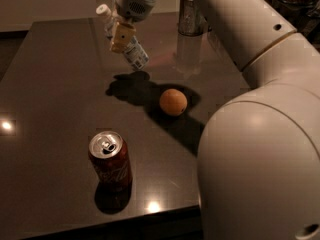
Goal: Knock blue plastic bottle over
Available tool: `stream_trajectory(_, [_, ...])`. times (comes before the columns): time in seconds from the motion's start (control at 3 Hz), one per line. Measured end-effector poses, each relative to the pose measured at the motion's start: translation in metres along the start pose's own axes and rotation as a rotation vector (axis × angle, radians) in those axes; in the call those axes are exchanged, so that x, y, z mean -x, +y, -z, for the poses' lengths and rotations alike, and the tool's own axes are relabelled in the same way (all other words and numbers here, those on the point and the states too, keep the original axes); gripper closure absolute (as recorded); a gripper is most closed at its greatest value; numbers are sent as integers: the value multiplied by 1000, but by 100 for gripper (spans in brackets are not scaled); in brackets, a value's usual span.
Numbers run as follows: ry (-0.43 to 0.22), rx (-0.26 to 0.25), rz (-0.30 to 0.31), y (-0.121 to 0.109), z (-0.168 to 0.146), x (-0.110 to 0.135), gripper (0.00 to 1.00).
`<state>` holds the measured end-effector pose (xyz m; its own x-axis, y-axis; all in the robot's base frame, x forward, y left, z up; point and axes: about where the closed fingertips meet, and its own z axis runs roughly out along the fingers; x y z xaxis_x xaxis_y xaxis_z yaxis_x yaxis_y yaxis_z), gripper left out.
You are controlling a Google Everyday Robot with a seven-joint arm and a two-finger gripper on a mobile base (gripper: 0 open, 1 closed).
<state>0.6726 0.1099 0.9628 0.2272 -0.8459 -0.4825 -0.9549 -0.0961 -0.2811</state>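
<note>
The blue plastic bottle (pixel 134 54) is a small clear bottle with a white cap and a pale label. It hangs tilted at the back of the dark table (pixel 55 89), cap up to the left, base down to the right. Its base is apart from its shadow on the table below. My gripper (pixel 122 34) comes down from above and is shut on the bottle's middle. One tan finger pad (pixel 121 37) lies across the front of the bottle.
An orange (pixel 173 102) lies right of centre, just below the bottle's shadow. A red soda can (pixel 110 159) stands upright near the front edge. A tall clear container (pixel 189 19) stands at the back right. My arm (pixel 260 134) fills the right side.
</note>
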Motion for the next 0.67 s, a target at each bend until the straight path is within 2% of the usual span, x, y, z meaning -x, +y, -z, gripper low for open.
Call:
stream_trajectory(0.33, [130,17,116,5,-2,-28,100])
stream_trajectory(0.67, [255,16,197,11,-13,-42,100])
